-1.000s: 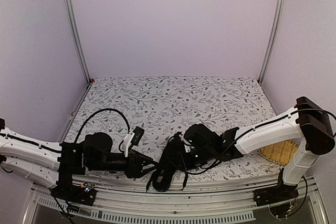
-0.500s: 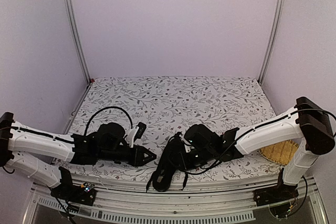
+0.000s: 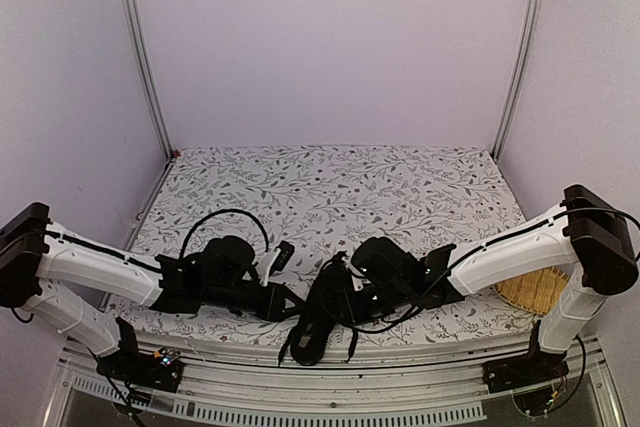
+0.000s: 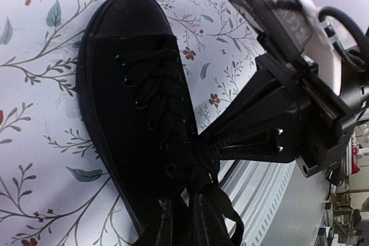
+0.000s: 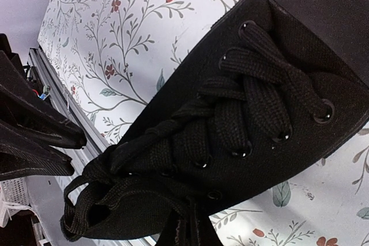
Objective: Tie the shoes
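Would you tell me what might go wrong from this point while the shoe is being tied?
1. The shoe lies at the near edge of the table, with laces hanging over it; a hard pull might drag it off.
2. Both arms' jaws stand close together by the top eyelets, so they may collide.
3. Black laces on black canvas are hard to separate; the jaws may pinch the wrong strand.

Soft even light; shoe (image 4: 130, 84) dark, low-contrast.
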Robot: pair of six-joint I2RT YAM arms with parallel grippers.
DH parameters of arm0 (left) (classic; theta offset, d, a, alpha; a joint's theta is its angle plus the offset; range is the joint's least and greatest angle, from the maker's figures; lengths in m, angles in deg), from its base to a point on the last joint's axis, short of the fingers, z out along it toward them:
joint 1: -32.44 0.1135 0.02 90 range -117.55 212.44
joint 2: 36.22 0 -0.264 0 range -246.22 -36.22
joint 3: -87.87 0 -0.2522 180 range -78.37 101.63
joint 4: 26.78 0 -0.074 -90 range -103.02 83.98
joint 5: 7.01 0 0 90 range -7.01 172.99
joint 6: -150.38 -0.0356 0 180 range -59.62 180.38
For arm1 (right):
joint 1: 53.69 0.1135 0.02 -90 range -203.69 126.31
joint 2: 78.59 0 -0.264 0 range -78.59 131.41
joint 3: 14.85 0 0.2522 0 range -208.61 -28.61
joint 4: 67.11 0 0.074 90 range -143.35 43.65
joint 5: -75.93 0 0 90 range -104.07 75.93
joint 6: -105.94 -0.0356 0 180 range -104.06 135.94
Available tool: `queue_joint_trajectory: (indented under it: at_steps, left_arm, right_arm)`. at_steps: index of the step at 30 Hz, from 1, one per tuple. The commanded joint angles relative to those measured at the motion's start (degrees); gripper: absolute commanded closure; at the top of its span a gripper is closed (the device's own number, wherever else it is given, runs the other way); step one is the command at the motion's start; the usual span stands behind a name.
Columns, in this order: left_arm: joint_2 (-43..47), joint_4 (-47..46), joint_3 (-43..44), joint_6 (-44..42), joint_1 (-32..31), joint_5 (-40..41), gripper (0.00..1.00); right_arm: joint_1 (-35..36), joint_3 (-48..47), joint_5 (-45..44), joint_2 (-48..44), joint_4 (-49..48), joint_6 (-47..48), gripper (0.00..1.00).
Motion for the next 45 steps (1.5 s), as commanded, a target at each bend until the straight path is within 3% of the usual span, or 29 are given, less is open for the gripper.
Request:
queue_joint_trajectory:
  at_steps: [1,30,33,45]
  left_arm:
    - [-1.77,-2.22,1.64,-0.25,0.54,-2.27,0.87]
    - [-7.08,-6.36,3.15,0.40,0.33,-5.26,0.89]
    - [-7.32,-7.22,3.20,0.38,0.39,-5.62,0.98]
    - [-0.98,-0.37,3.93,-3.31,2.51,-1.14,1.00]
  right_arm:
    - [0.59,0.87,0.67,-1.30,-0.72,-0.66,0.98]
    - [0.63,1.20,0.97,-1.17,-1.07,-0.78,0.98]
    - [0.72,1.19,1.16,-1.30,-1.14,-0.77,0.98]
    - [2.58,-3.31,-0.93,-2.40,5.15,3.66,0.98]
